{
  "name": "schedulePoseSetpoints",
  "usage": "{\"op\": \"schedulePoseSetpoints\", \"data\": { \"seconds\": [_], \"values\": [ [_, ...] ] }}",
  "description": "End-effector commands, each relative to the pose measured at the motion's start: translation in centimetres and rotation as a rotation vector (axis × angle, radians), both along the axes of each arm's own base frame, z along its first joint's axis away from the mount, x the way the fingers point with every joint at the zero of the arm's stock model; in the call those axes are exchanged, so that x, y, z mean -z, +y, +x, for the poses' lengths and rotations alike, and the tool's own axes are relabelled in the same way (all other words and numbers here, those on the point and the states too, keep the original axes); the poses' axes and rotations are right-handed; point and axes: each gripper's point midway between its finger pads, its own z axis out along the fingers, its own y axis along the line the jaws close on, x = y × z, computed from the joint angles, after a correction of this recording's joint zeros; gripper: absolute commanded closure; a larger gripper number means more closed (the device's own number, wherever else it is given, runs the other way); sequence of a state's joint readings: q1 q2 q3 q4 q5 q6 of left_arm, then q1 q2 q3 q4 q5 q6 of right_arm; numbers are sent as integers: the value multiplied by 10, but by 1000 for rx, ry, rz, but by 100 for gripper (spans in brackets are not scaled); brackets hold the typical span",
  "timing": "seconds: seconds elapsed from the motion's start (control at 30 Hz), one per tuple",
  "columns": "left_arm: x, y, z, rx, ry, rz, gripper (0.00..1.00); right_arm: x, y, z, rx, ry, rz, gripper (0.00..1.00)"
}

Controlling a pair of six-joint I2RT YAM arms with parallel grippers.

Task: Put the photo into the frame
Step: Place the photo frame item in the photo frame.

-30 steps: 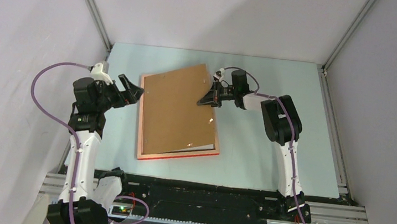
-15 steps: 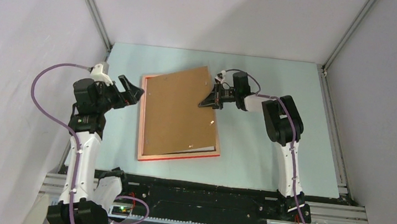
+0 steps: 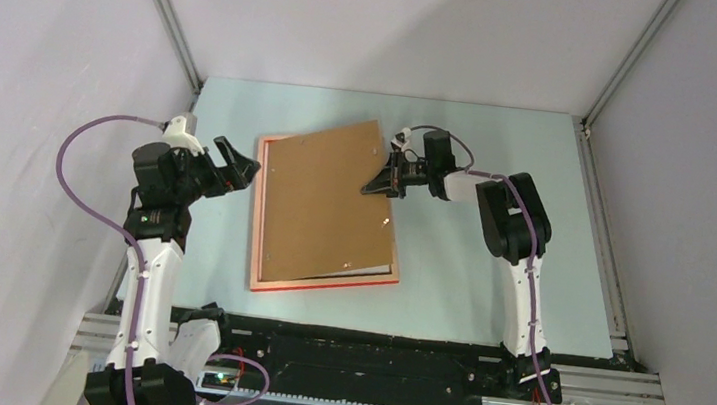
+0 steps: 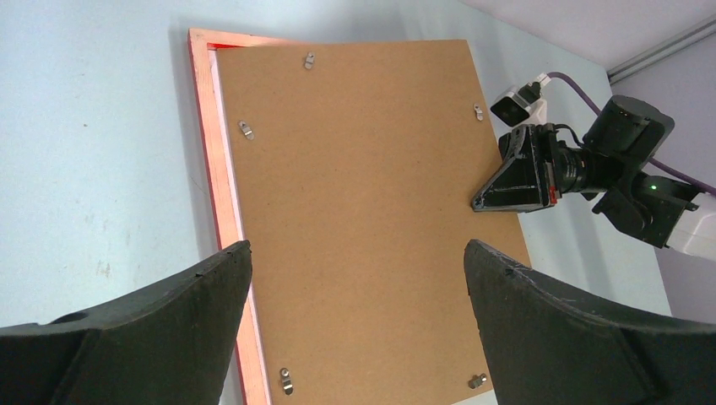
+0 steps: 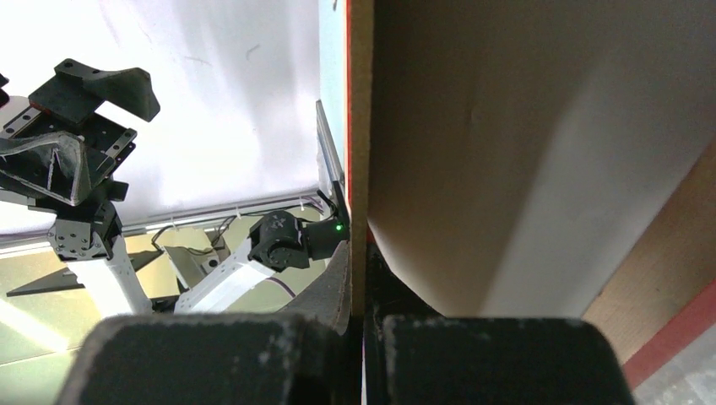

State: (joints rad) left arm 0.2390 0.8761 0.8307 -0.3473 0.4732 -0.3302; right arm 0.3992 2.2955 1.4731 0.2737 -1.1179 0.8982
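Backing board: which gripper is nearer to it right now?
Right. The right gripper is shut on the backing board at its right edge; the left gripper hangs open beside the frame at its left edge.

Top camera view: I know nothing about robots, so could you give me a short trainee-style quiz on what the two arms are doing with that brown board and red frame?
1. True or false: the left gripper is clamped on the frame.
2. What is the right gripper pinching? A) the backing board B) a purple cable C) the frame's red edge
3. Fill in: the frame's edge nearest the arm bases is coloured ____.

Key: 1 false, it is open and beside the frame; 2 A; 3 red.
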Motion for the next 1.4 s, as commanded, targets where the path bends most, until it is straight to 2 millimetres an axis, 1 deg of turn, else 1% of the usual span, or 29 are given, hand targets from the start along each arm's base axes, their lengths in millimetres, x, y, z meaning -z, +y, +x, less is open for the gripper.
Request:
{"op": "schedulePoseSetpoints", "data": {
  "seconds": [0.0, 0.27, 0.33, 0.37, 0.47, 0.6, 0.83, 1.1, 1.37],
  "values": [
    [-9, 5, 2, -7, -44, 34, 0, -46, -5, -1, -32, -104, 59, 100],
    [-10, 6, 2, -9, -45, 34, 0, -48, -2, -5, -42, -87, 73, 100],
    [-9, 6, 2, -10, -44, 34, 0, -52, -1, -5, -42, -80, 90, 100],
    [-9, 5, 2, -9, -44, 34, 0, -55, -1, -5, -42, -104, 106, 100],
    [-9, 6, 2, -10, -43, 34, 0, -58, 0, -8, -42, -79, 121, 100],
    [-9, 6, 3, -9, -43, 34, 0, -67, 2, -8, -41, -94, 157, 100],
    [-9, 6, 2, -12, -46, 37, 0, -75, 3, -9, -47, -101, 175, 100],
    [-10, 6, 2, -10, -47, 38, 0, -70, 5, -7, -53, -109, 176, 100],
    [-8, 6, 2, -10, -44, 41, 0, -61, 9, -3, -54, -102, 170, 100]
  ]
}}
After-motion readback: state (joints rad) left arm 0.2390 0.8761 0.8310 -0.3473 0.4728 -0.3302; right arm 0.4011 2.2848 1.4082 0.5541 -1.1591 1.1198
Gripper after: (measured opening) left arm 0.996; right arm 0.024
